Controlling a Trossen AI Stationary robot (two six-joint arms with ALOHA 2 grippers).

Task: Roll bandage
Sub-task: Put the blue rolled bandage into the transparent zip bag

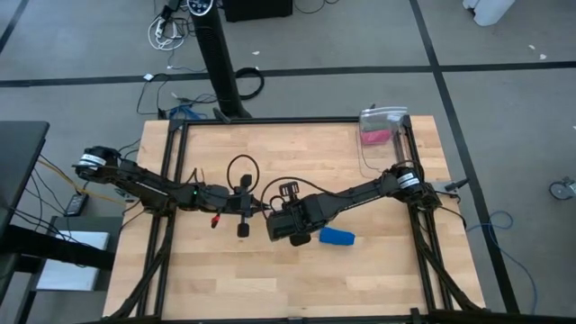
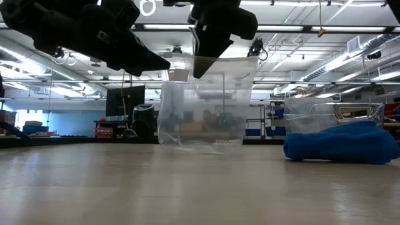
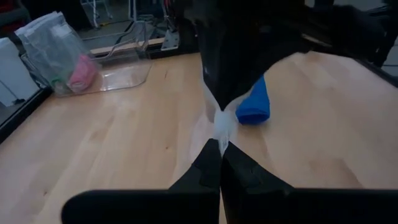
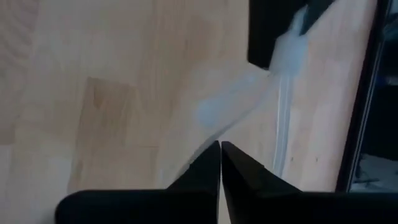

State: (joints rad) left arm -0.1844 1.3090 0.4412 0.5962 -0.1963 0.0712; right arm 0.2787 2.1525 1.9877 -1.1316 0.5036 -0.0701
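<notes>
A clear plastic bag (image 2: 205,103) hangs between my two grippers over the middle of the table, and its bottom edge (image 2: 197,144) touches the wood. My left gripper (image 1: 245,214) is shut on the bag's left top corner. My right gripper (image 1: 281,220) is shut on the top edge next to it. A blue rolled bandage (image 1: 337,237) lies on its side on the table just right of my right gripper. It also shows in the low view (image 2: 342,142) and the left wrist view (image 3: 254,106). My left gripper pinches the bag's top edge at a bunched white bit of plastic (image 3: 221,129) between its two shut fingers, coming level from the table's left. The bag hangs below it. How many layers it has, I cannot tell. My right gripper pinches the bag's top edge (image 2: 215,59) between its two shut fingers, from above and the table's right. The film (image 4: 239,102) runs from its fingertips across to my left gripper. The bag hangs upright below, with its bottom on the table.
A clear container (image 1: 382,126) holding a pink item stands at the table's far right corner; it also shows in the left wrist view (image 3: 74,68). A red-tipped small part is fixed to my left wrist. There is bare wood along the near edge.
</notes>
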